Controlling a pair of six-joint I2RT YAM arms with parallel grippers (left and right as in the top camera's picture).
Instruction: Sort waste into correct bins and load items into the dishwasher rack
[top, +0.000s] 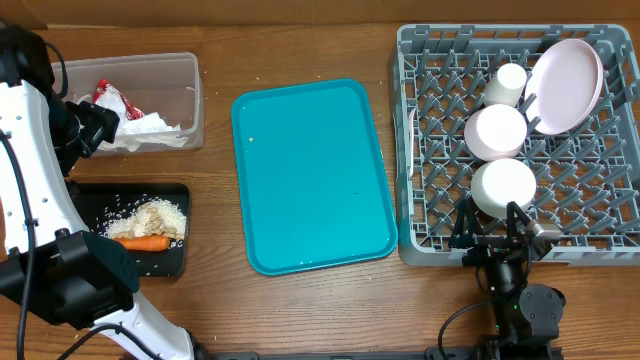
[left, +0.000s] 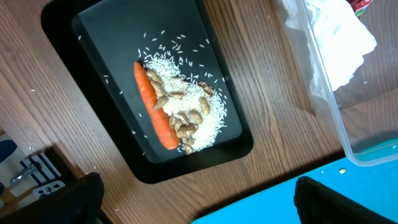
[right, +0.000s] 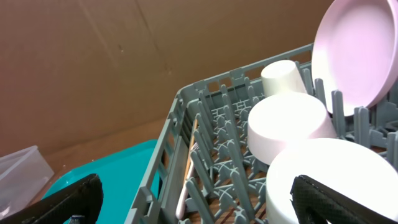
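Note:
The orange carrot (left: 154, 106) and white rice and unshelled peanuts lie in the black tray (left: 106, 43). White napkins (left: 339, 37) and a red wrapper (top: 112, 97) sit in the clear tub (top: 190, 100). The grey rack (top: 430, 235) holds the plate (top: 565, 85) on edge, a cup (top: 508, 85), two upturned bowls (top: 495, 130) (top: 503, 187) and a fork (right: 186, 168) along its left wall. My left gripper (left: 199, 211) hovers open above the table between black tray and tub. Over the rack's front edge, my right gripper (right: 199, 208) is open and empty, beside the nearest bowl.
A flat teal serving tray (top: 310, 175) lies bare between the bins and the rack. A few rice grains are scattered on the wood around the black tray. A brown cardboard wall stands behind the rack.

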